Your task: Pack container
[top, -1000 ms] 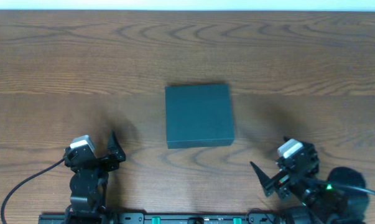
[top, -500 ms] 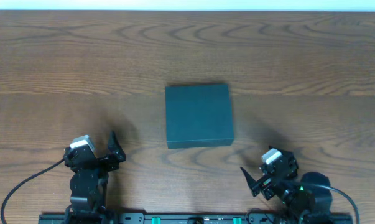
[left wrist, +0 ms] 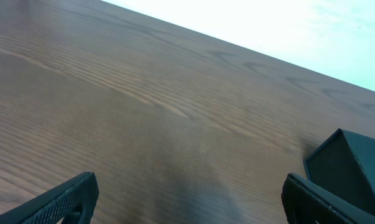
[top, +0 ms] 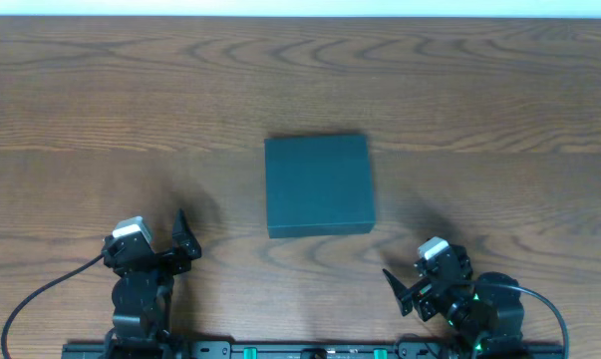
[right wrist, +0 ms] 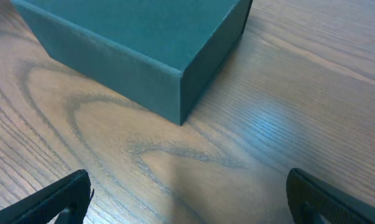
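Note:
The container (top: pixel 318 185) is a dark teal-green box with its lid shut, lying in the middle of the wooden table. It also shows in the right wrist view (right wrist: pixel 137 43) and at the right edge of the left wrist view (left wrist: pixel 355 168). My left gripper (top: pixel 180 239) is open and empty at the near left, well clear of the box. My right gripper (top: pixel 405 284) is open and empty at the near right, just in front of the box's near right corner.
The wooden table (top: pixel 131 100) stretches all round the box. Its far edge runs along the top of the overhead view. A black cable (top: pixel 41 294) trails from the left arm at the near left.
The right arm has moved left and a little nearer the front edge, with its gripper still open. The left arm and the box have not moved.

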